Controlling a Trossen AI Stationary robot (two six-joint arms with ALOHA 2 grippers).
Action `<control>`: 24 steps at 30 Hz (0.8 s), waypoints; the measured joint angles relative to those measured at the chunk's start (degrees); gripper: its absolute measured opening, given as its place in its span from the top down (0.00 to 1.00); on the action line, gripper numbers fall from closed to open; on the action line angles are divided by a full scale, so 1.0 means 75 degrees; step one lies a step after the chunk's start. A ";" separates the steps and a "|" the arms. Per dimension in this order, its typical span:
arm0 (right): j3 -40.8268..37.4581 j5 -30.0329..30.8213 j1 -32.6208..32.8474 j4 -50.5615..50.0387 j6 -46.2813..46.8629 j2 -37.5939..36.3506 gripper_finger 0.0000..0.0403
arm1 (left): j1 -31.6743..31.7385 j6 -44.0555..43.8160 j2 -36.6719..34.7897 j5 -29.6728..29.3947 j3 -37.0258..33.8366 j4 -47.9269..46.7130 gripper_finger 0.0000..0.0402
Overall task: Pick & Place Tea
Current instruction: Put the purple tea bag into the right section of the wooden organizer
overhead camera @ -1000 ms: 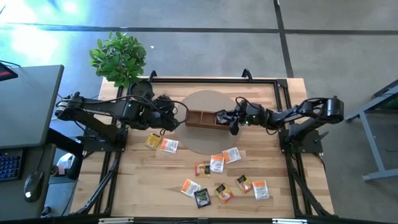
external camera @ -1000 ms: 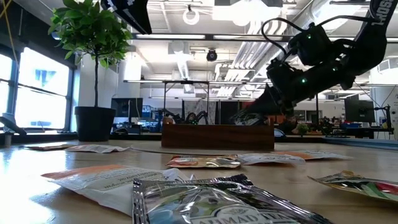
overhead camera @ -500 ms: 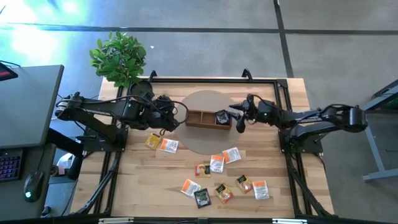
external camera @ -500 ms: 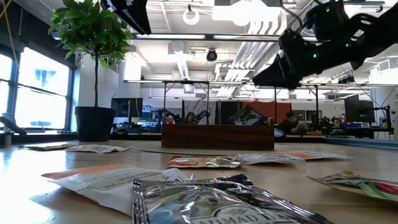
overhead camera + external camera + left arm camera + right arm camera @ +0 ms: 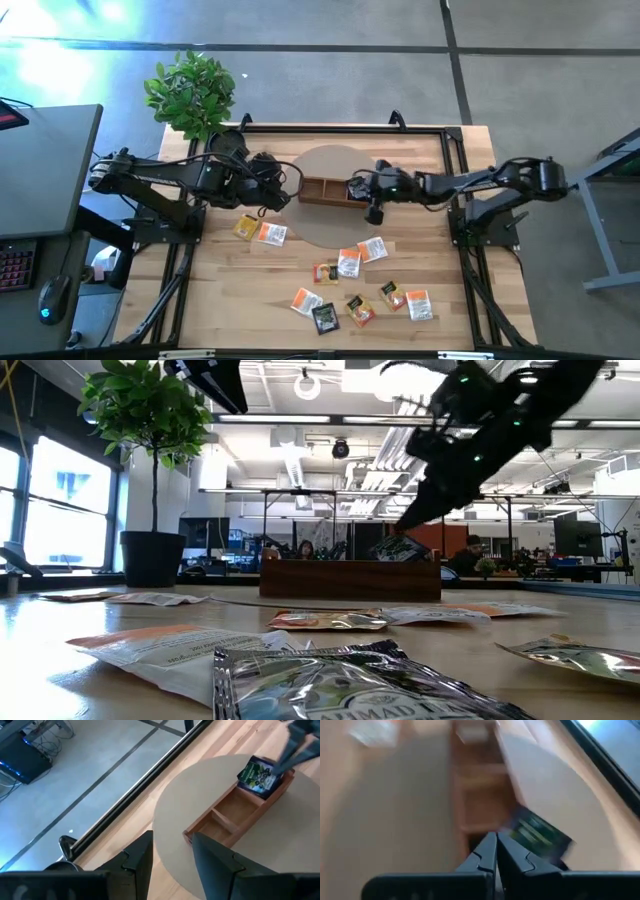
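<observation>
Wooden tray (image 5: 325, 190) sits on its round mat (image 5: 330, 205) at table centre, one black tea packet (image 5: 357, 188) leaning in its 3 o'clock compartment while the other packets (image 5: 348, 262) lie scattered toward 6 o'clock. Right gripper (image 5: 375, 203), fingers pressed together and empty, hangs beside that compartment; the packet still sticks up, so next it must settle it into the tray. Left gripper (image 5: 268, 193) waits at 9 o'clock, fingers apart.

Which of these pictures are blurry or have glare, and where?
Right wrist view: motion-smeared, the wooden tray and the black tea packet soft. Low view: the nearest packet is out of focus, ceiling lights blown out. High view: bluish-white glare on the floor at the top left corner. Left wrist view: fairly sharp.
</observation>
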 joint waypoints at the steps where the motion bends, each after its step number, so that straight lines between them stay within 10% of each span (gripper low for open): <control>1: 0.0283 0.0159 -0.0003 -0.0479 -0.0015 0.0188 0.99 | 0.0000 0.0000 0.0000 -0.0003 0.0000 0.0000 0.66; 12: 0.2367 0.0348 0.0015 -0.3695 0.0206 0.2200 1.00 | 0.0000 0.0066 0.0000 0.0023 0.0000 -0.0029 0.66; 24: 0.3773 0.0197 0.0162 -0.5445 0.0106 0.1805 1.00 | 0.0000 0.0082 0.0003 0.0029 0.0000 -0.0247 0.66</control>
